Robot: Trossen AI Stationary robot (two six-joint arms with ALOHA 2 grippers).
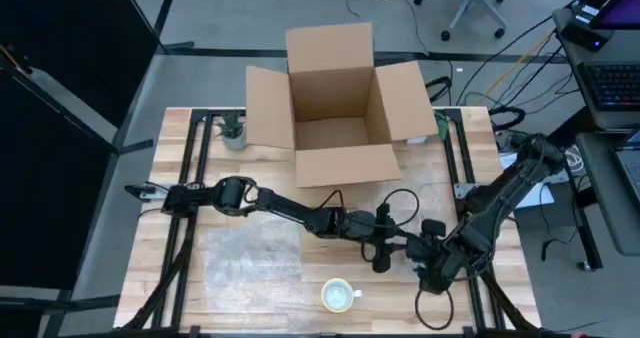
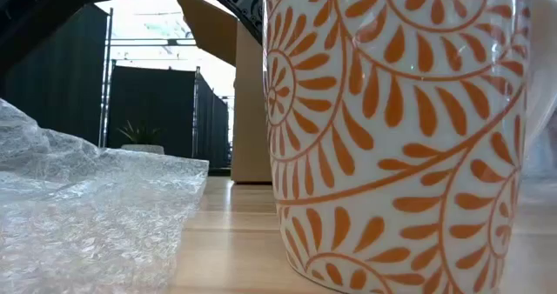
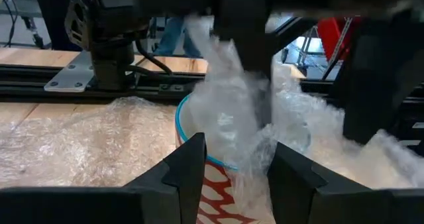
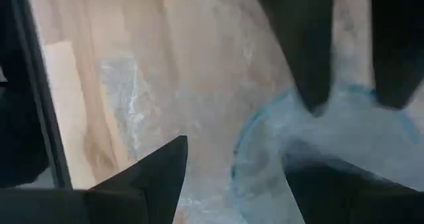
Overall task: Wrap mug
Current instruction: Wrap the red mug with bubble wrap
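Mug (image 1: 338,296), orange-patterned with a yellow rim, upright near the front edge of the table (image 1: 430,188), just beside a flat sheet of bubble wrap (image 1: 250,258), likely spread there to be folded round it. Left gripper (image 1: 382,250) and right gripper (image 1: 428,270), both close to a second, blue-rimmed mug with fingers spread wide, gripping nothing firmly that can be made out. A loose fold of wrap drapes the rim between them, probably being tucked in.

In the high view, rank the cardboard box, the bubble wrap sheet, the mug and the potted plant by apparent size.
1. cardboard box
2. bubble wrap sheet
3. and 4. mug and potted plant: both small and look about alike, so I won't rank them.
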